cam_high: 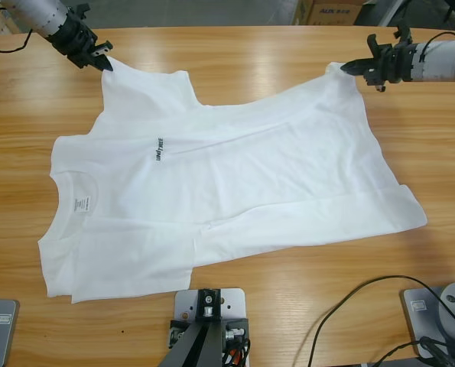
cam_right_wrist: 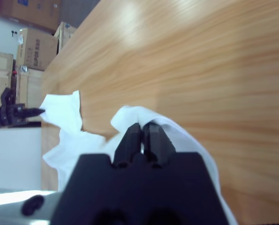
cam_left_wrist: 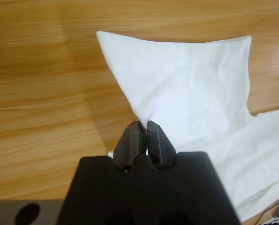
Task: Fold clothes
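White cotton, thin and limp, the T-shirt (cam_high: pixel 235 191) lay spread and rumpled across the wooden table (cam_high: pixel 288 69), collar toward the high view's left edge. It looked light and sure to sag between holds — best taken at corners or hem. The left gripper (cam_left_wrist: pixel 143 129) was clenched on a sleeve corner (cam_left_wrist: pixel 144 115); the right gripper (cam_right_wrist: pixel 141 131) was pinched on bunched cloth at the far edge. Cardboard boxes (cam_right_wrist: pixel 33 47) stood beyond the table — nothing blocked a fold.

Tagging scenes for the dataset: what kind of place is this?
Probably a lab or storeroom workspace, not a home: a long wooden table, stacked cardboard boxes behind it, loose cables, and each tool pinching a corner of the white T-shirt.
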Motion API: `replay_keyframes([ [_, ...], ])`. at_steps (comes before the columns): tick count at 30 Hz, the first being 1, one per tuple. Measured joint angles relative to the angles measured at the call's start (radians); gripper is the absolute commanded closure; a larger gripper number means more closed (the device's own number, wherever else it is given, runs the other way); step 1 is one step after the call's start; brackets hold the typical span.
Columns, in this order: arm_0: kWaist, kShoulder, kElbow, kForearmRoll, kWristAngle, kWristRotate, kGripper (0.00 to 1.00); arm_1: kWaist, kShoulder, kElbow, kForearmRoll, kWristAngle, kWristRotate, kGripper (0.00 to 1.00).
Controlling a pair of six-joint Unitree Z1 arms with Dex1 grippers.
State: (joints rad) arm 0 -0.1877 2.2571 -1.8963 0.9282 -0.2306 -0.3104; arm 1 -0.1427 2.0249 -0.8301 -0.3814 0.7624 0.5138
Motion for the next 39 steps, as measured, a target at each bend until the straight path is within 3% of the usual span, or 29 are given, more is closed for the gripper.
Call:
replay_keyframes([
  [20, 0.012, -0.046, 0.17, -0.242, 0.024, -0.065, 1.0, -0.03, 0.1, -0.089, -0.044, 0.052, 0.017, 1.0],
  [34, 0.054, -0.046, 0.218, -0.351, 0.017, -0.07, 1.0, -0.054, 0.1, -0.089, -0.046, 0.059, 0.02, 1.0],
  [39, 0.054, -0.07, 0.239, -0.369, -0.05, -0.07, 1.0, -0.056, 0.08, -0.089, 0.057, 0.111, 0.02, 1.0],
])
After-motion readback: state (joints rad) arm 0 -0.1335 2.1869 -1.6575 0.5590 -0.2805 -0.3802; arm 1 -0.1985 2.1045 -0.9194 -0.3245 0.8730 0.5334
